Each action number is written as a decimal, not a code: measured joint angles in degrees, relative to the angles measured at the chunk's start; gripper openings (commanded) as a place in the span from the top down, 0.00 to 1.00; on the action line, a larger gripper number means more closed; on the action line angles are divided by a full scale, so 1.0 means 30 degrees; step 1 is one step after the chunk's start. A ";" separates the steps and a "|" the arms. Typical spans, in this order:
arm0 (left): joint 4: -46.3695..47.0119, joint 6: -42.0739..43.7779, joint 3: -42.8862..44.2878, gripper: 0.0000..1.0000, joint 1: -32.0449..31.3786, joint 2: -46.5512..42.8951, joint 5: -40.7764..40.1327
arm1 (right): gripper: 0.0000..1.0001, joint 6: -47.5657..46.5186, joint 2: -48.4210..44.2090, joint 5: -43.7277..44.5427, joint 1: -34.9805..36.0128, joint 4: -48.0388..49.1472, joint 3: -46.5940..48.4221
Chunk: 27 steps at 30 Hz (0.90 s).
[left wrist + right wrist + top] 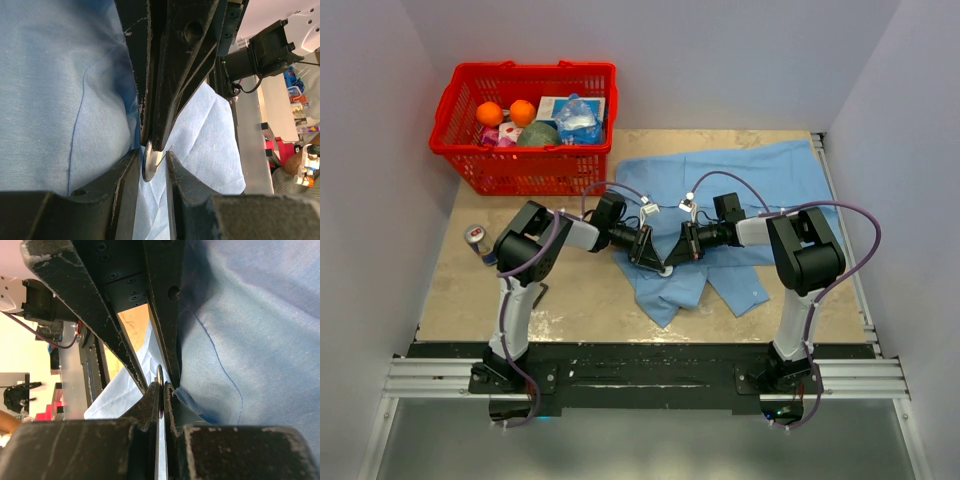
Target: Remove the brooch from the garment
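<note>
The light blue shirt [760,180] lies spread on the table. It also shows in the left wrist view [55,100] and the right wrist view [250,340]. Both grippers meet tip to tip over its lower part. My right gripper [673,260] [161,389] is shut on the brooch [160,372], a thin disc seen edge-on. In the left wrist view the brooch [148,167] shows a pale back with its pin sticking out. My left gripper [655,260] [152,156] stands a narrow gap apart on either side of the disc. The pin tip touches its right finger [187,185]. A cloth fold lies against its left finger [112,190].
A red basket [533,66] with oranges, a bottle and packets stands at the back left. A small can [476,238] stands at the table's left edge beside the left arm. The shirt covers the table's right half, up to the right wall.
</note>
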 measured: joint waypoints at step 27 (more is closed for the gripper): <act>0.0466 -0.1086 -0.0015 0.68 0.0168 0.0131 0.0044 | 1.00 -0.0444 0.0255 0.0007 0.0000 -0.0415 0.0248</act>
